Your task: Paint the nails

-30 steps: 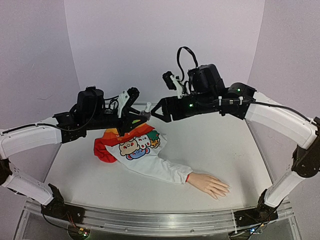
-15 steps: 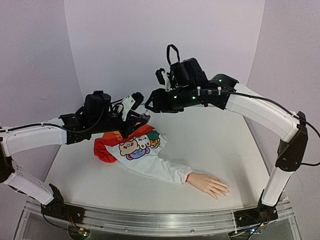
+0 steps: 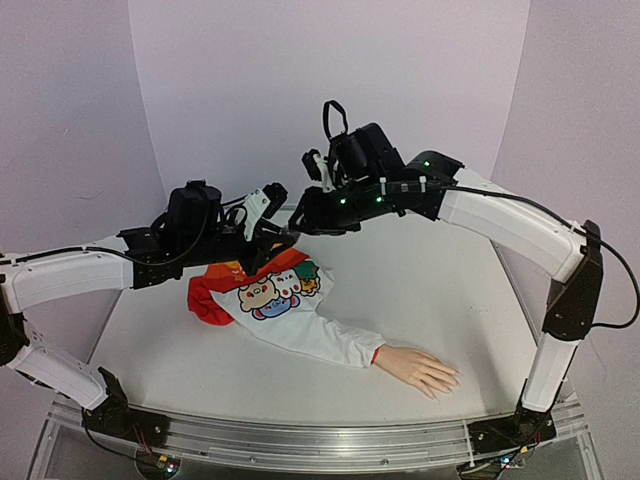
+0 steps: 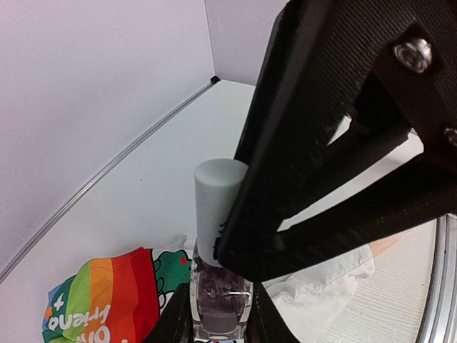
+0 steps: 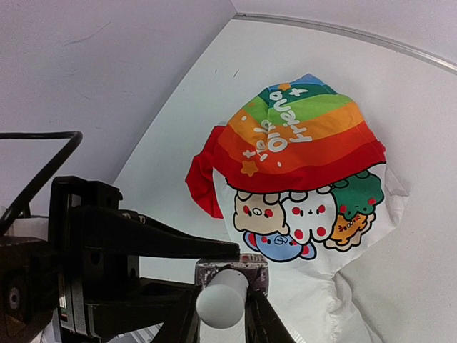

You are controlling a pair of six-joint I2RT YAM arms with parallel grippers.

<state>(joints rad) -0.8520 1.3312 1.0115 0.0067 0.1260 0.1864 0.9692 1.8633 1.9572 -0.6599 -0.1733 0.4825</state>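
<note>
- My left hand [image 4: 220, 323] was clenched on the glass body of the polish bottle [image 4: 220, 304]. It held the bottle upright in the air above the shirt [image 3: 272, 295], a little left of the middle of the surface [image 3: 440, 270].
- My right hand [image 5: 221, 318] had a finger against each side of the pale cap [image 5: 221, 301], and as far as I could judge it was grasping it.
- The nails [image 3: 452, 377] were on the mannequin hand [image 3: 420, 368] at the near right, well apart from both arms. From above they were too small for me to tell painted from bare.
- The cap was smooth and round, so I judged a twist could make the fingers skid on it and leave it unopened.
- If the thread was stiff, the bottle itself could turn or tilt inside my left hand. A hard pull might drag it free and drop it onto the shirt.
- A pull that was not straight along the neck could scrape the brush on the rim and flick polish.
- The two hands were packed tightly together. The right one filled most of the left wrist view, so any small misjudgement there could knock them together.
- The way from the bottle to the nails ran over the white sleeve, so I expected an overloaded brush to drip on it.
</note>
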